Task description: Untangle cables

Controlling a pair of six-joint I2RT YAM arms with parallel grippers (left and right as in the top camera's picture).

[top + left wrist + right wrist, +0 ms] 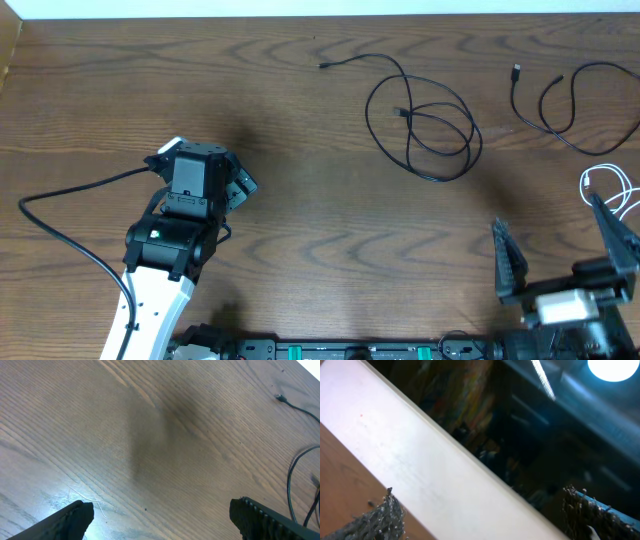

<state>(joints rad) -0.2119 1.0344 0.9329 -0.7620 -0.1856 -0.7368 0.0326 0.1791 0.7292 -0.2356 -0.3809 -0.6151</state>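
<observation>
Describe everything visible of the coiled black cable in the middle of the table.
The coiled black cable is thin, flexible and looks rubber-coated. It lies flat on the wooden table, right of centre toward the far edge. It crosses itself in overlapping loops. One small plug trails out to the left, and the other ends inside the loops. Nothing else touches it.

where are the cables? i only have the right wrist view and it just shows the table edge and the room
observer: Overhead, a looped black cable lies on the table, right of centre toward the far edge.
operator: and the other black one
observer: The second black cable lies to its right, apart from it.
operator: white one near my gripper
observer: Yes, the white cable curls at the right edge, just beyond the open right gripper.
</observation>
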